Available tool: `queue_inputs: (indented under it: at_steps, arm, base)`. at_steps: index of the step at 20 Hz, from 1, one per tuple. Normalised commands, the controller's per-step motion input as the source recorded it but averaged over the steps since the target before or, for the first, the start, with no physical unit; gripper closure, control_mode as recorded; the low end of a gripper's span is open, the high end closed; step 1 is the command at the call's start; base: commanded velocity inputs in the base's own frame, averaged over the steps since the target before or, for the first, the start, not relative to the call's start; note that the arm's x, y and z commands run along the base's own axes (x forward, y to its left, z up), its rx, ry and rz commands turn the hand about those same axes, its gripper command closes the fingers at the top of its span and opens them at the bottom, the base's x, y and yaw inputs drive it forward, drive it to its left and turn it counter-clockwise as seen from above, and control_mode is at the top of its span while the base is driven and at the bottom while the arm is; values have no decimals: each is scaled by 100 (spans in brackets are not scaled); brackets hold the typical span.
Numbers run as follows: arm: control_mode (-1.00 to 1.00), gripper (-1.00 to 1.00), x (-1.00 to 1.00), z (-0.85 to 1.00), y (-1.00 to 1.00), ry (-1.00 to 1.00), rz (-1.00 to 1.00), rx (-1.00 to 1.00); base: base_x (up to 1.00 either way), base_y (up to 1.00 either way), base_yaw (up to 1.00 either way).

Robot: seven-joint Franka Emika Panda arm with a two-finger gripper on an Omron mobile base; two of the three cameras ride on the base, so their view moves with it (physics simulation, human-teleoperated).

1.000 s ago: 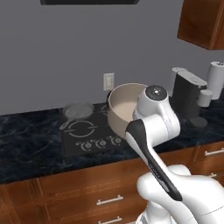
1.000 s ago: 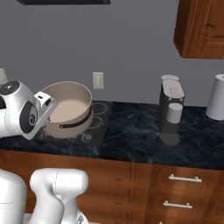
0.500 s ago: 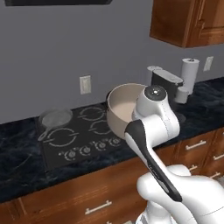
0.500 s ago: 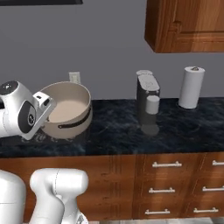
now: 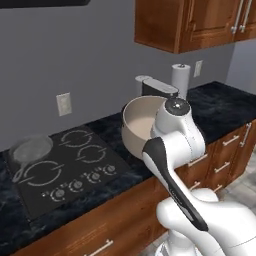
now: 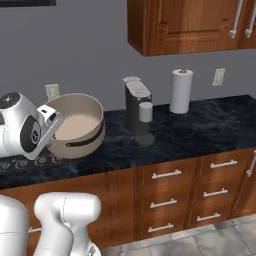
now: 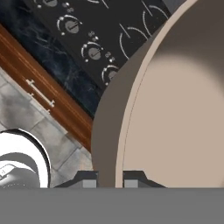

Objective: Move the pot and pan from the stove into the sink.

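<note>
The gripper was clamped on the rim of the pot (one finger inside, one outside), holding it aloft over the counter's near edge, right of the stove. The pan sat on the stove's far left burner. Farther right stood a coffee machine and paper towel roll.

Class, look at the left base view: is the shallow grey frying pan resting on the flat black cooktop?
Yes. The shallow grey frying pan sits on the flat black cooktop at its far left burner, handle pointing toward the front.
</note>
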Motion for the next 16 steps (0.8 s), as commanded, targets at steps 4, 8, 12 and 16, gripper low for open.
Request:
queue_inputs:
  at_steps: [4,8,12,16]
  arm:
    - [100,100,0,0,0,0,0,0]
    - [100,100,0,0,0,0,0,0]
    - [100,100,0,0,0,0,0,0]
    - [100,100,0,0,0,0,0,0]
  base:
    - [0,-8,-38]
    - [0,-5,-39]
    - [1,-1,-41]
    - [6,0,-44]
